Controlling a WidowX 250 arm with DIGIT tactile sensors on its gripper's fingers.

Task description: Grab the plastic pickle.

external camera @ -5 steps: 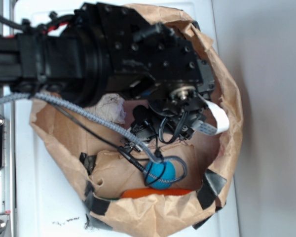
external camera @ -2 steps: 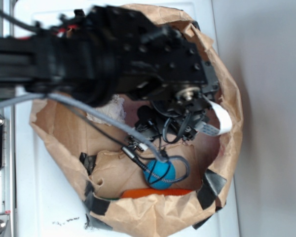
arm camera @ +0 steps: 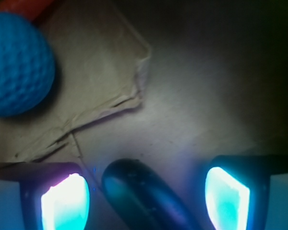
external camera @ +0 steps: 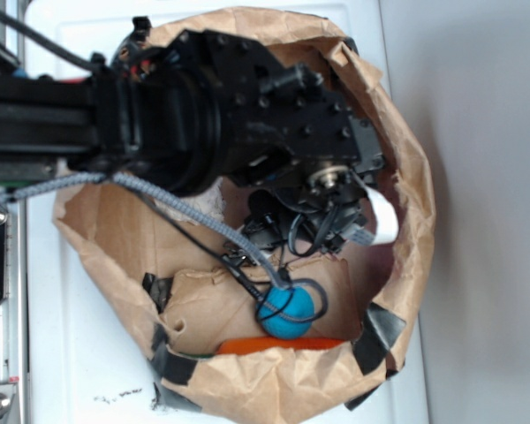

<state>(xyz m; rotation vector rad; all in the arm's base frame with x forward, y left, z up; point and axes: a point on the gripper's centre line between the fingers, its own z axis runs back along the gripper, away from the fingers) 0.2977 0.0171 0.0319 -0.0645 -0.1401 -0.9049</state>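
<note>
Between the spread fingers of the claw lies the plastic pickle, nearer the left finger, untouched, on brown paper; a blue ball sits well apart

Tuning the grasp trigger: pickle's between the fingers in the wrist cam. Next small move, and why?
Probably ease a little lower, then close. In the wrist view the plastic pickle lies between the open gripper fingers, nearer the left one, with neither pad visibly touching it. The blue ball sits well clear, so closing shouldn't catch it. Depth is hard to judge.
</note>
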